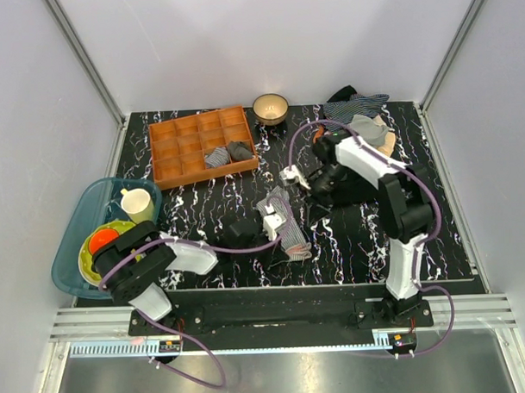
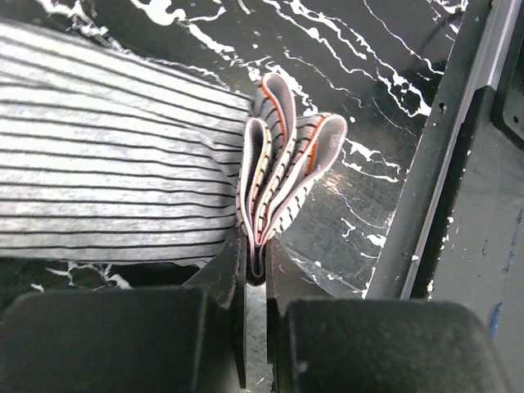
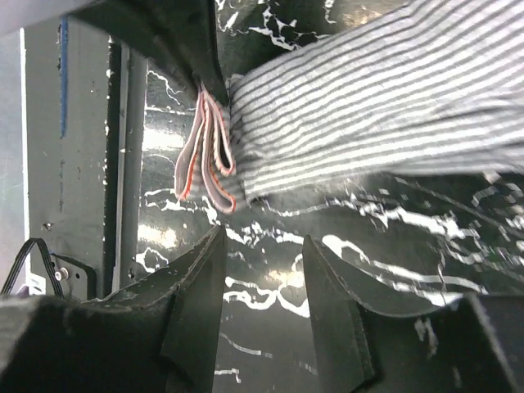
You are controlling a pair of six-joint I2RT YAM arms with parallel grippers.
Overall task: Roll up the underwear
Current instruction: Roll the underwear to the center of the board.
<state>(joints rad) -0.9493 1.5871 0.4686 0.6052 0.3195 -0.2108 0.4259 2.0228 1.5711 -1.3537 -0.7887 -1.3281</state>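
While the left gripper (image 2: pixel 256 260) clamps shut on the bunched waistband of the underwear (image 2: pixel 106 147), the striped shorts lie at the near middle of the table (image 1: pixel 350 245). The right gripper (image 3: pixel 262 282) hangs just beside them, jaws apart, holding nothing. The roll looks barely begun. Next, the pinched edge likely needs turning over onto the flat cloth, with the free gripper steadying it. From above, the left arm covers only a small part of the cloth, so most of it stays in view.
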